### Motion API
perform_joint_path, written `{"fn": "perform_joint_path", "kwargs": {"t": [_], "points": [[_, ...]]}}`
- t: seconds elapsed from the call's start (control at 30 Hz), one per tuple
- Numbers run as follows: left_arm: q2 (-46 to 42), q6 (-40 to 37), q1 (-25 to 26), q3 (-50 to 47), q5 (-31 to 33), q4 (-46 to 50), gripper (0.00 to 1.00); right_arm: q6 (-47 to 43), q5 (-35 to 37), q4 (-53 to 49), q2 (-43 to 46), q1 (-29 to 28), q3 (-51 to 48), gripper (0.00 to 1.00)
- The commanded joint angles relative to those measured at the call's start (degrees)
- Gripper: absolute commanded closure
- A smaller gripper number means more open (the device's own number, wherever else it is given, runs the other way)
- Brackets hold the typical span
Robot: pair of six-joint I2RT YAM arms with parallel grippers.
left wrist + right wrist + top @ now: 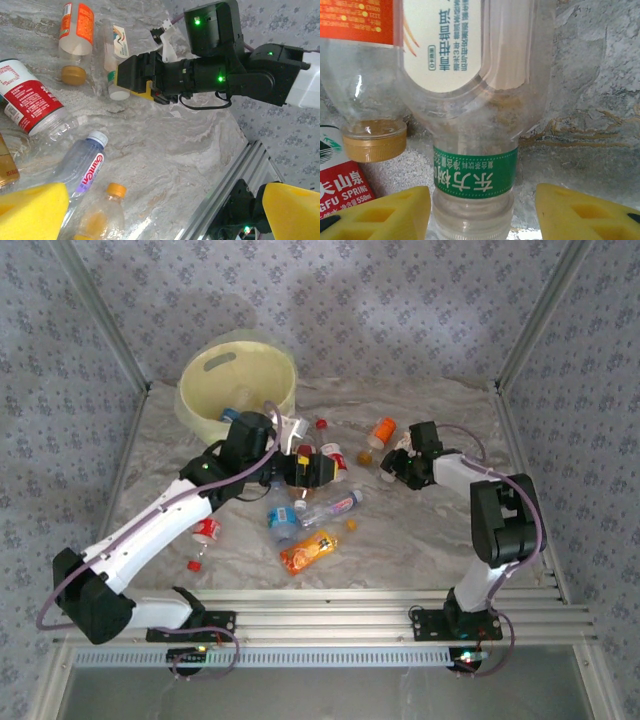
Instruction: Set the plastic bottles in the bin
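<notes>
Target was the clear bottle (475,100) with a cream label and green neck band. It lay on its side on the marbled table (590,100), right of centre and well apart from the bin (186,380) at far left. Its long axis ran straight out from your right gripper (480,212), cap end toward the wrist and base pointing away. The yellow pads (385,212) straddled the neck, one close against it and the other with a gap showing, so it was not clamped. Step in hand, as I judged it: the grasp. Next you needed to finish the squeeze below the cap and lift clear of the orange-labelled bottle (360,75) just beside it (its gold cap sat level with the neck). After that, carry across to the bin. Your left gripper (162,215) stood wide open and empty over other bottles (82,170) mid-table.
</notes>
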State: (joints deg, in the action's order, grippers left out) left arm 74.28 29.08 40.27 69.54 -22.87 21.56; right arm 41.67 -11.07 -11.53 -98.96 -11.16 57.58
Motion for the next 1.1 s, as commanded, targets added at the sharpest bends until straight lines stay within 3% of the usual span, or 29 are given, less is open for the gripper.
{"fn": "perform_joint_path", "kwargs": {"t": [0.0,0.57,0.87,1.07], "points": [[1.45,-2.76,0.28,3.80,-2.00,2.49,0.00,1.48,-0.22,1.47,-1.25,-0.35,1.39,0.42],[2.50,-2.57,0.25,1.88,-2.67,0.62,0.00,-1.64,1.97,1.47,1.66,-0.18,-1.87,0.60],[3.78,-2.68,0.48,2.82,-3.41,0.81,0.00,-5.17,2.53,-0.98,9.64,-0.51,-6.36,0.62],[6.92,2.10,0.73,3.71,-5.60,-1.58,0.00,-11.45,1.03,-2.35,19.03,-1.13,-10.93,0.63]]}}
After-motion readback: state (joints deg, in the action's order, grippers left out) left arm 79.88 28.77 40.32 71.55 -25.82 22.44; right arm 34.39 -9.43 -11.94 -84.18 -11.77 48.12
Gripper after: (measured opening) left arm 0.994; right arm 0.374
